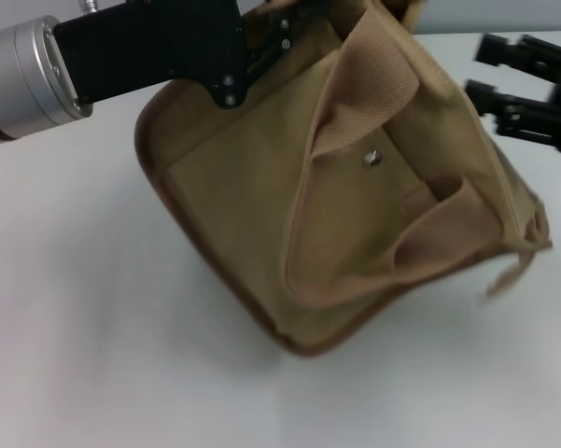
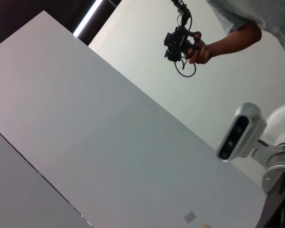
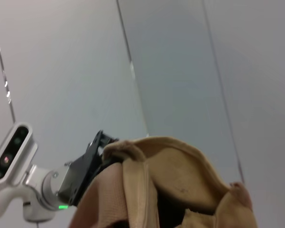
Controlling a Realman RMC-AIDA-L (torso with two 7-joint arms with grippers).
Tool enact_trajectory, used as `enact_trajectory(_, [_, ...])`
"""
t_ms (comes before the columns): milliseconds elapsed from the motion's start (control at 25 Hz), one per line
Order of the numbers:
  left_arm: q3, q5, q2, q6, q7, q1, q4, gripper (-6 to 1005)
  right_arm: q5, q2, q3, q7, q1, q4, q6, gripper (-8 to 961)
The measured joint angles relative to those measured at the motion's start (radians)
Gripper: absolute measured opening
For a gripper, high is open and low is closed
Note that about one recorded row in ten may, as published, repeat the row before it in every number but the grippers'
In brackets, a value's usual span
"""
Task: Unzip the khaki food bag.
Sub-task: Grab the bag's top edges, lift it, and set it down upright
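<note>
- The left gripper [image 1: 289,33], black on a silver wrist, reaches in from the upper left of the head view and meets the top rear edge of the khaki food bag [image 1: 252,205]; its fingers are closed on the fabric.
- The right gripper [image 1: 490,79] hovers just beside the bag's upper right corner, its two black fingers [image 1: 504,51] parted with nothing between them.
- The one bag hangs tilted above a plain white table [image 1: 84,355], near its centre, front pocket facing the head camera.
- On the bag: two wide strap handles [image 1: 369,79], one metal snap [image 1: 372,159], darker brown piping along the edges.
- In the left wrist view, a person's hand [image 2: 199,51] holds a black device [image 2: 179,40] high up.
- Pale wall panels [image 3: 180,61] fill the room behind.
</note>
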Motion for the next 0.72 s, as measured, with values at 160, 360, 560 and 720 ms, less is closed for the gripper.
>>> enact_trajectory(160, [0.0, 0.0, -0.001, 0.0, 0.0, 0.0, 0.0, 85, 0.002, 0.0, 0.047, -0.038, -0.002, 0.053, -0.035, 840])
enact_trajectory(360, [0.0, 0.0, -0.003, 0.001, 0.0, -0.001, 0.0, 86, 0.009, 0.006, 0.073, -0.055, 0.011, 0.046, -0.023, 840])
enact_trajectory(560, [-0.001, 0.0, -0.007, 0.004, 0.0, 0.001, 0.0, 86, 0.009, 0.005, 0.075, -0.095, 0.029, 0.046, 0.042, 840])
enact_trajectory(720, [-0.001, -0.001, -0.008, 0.006, 0.0, 0.003, 0.0, 85, -0.001, 0.0, 0.049, -0.155, 0.038, 0.035, 0.037, 840])
